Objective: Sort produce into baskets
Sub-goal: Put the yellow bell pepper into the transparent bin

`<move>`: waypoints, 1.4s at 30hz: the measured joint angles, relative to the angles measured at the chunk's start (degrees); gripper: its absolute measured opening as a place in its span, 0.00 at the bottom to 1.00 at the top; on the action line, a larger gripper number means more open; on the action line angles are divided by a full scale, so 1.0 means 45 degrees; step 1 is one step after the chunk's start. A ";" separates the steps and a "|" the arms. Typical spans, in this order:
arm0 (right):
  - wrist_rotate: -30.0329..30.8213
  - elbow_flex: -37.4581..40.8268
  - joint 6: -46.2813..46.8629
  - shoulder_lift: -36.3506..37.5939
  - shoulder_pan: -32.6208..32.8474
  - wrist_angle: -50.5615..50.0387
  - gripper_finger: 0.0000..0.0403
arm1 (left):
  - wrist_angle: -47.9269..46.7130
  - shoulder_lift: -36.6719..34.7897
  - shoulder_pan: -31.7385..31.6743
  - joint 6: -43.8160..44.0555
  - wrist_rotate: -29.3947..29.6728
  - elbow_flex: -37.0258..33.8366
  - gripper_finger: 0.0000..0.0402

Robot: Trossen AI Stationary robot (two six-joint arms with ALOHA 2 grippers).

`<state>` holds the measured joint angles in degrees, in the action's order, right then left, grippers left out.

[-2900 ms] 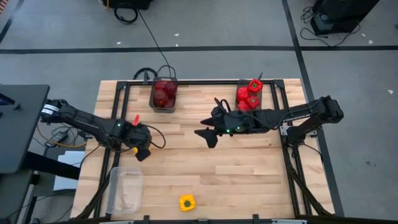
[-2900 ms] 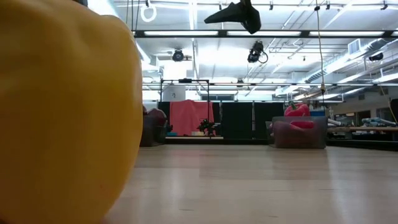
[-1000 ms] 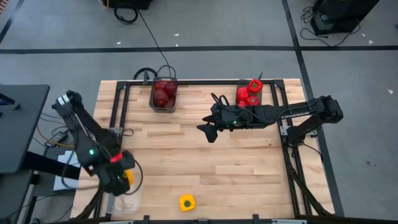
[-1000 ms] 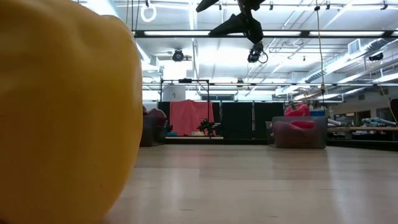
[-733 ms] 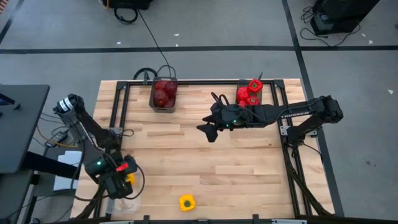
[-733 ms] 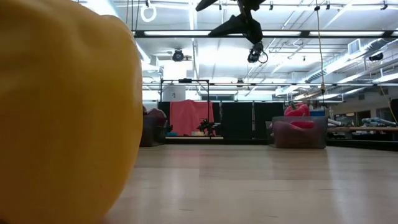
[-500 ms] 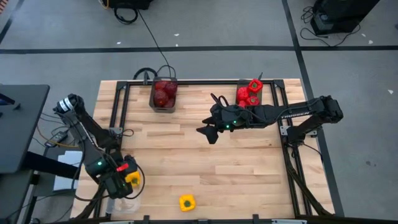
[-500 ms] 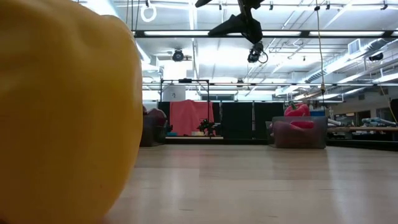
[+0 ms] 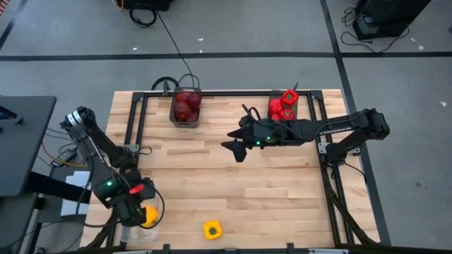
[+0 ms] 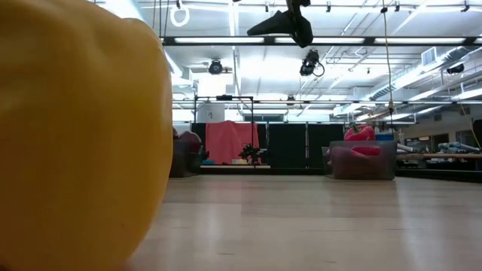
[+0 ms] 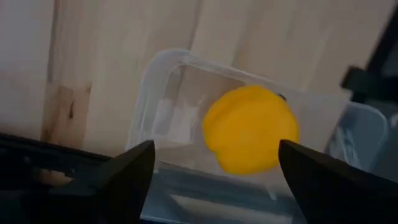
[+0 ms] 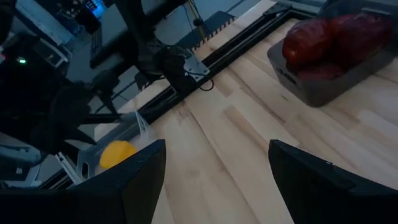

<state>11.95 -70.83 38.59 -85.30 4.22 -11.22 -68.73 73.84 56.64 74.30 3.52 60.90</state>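
My left gripper (image 9: 134,209) is open above the clear tub (image 9: 135,233) at the table's near left corner. A yellow pepper (image 11: 249,127) is in the tub, below the fingers (image 11: 134,171) and apart from them; it also shows in the high view (image 9: 149,215). A second yellow pepper (image 9: 212,229) lies on the table near the front edge and fills the left of the low view (image 10: 75,135). My right gripper (image 9: 235,149) hangs open and empty above the table's middle (image 12: 214,180).
A dark bin with maroon fruits (image 9: 186,106) stands at the far edge, left of centre, and a dark bin with red peppers (image 9: 284,107) stands at the far right. Bare wood lies between the bins and the front edge.
My left gripper has gone a little toward the table's near edge over the tub. The yellow pepper that showed beside its fingers now lies lower, in the tub. My right gripper has stayed nearly still above the middle.
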 joint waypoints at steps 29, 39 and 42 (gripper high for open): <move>0.0187 -0.0044 0.4152 0.0039 0.4330 -0.4536 0.71 | 0.5675 0.1094 -0.4118 -1.2123 0.3909 0.1807 0.86; 0.1129 -0.0049 0.7255 0.0024 0.5999 -0.5204 0.71 | 0.8881 0.1842 -0.4054 -1.4939 0.2232 0.1267 0.83; 0.1887 -0.0049 0.8263 0.0024 0.6445 -0.5571 0.71 | 0.9930 0.2346 -0.3991 -1.4116 0.2271 0.1209 0.86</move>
<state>20.44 -71.05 75.77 -85.19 33.22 -36.29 -24.05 84.40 38.68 10.78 13.74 66.34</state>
